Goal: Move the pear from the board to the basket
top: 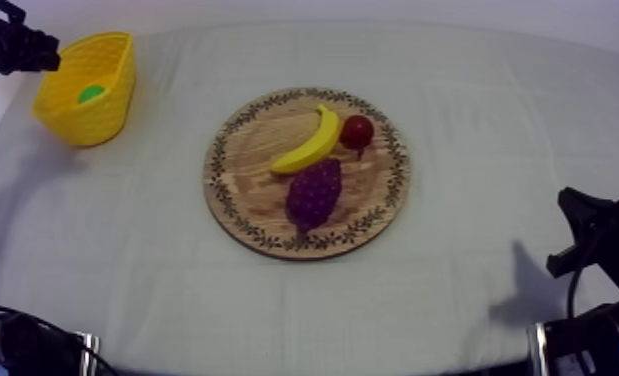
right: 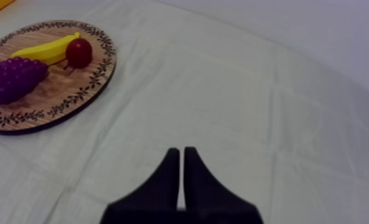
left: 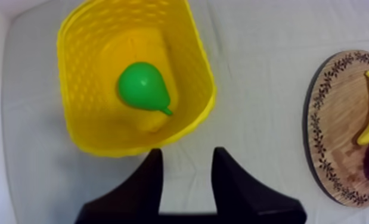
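The green pear [left: 142,87] lies inside the yellow basket [left: 194,68], on its floor; from above the pear [top: 91,93] shows as a green spot in the basket [top: 98,115] at the table's far left. My left gripper [left: 187,162] hangs open just beside the basket's rim, nothing between its fingers. From above, my left gripper [top: 45,55] sits at the basket's left edge. The round wooden board [top: 243,195] in the middle carries no pear. My right gripper [right: 181,156] is shut on nothing over bare cloth, and rests low at the right [top: 578,215].
On the board lie a banana [top: 311,145], a small red fruit [top: 357,131] and a bunch of purple grapes [top: 314,192]. The board [right: 88,89] with this fruit lies beyond my right gripper. Open cloth surrounds the board on all sides.
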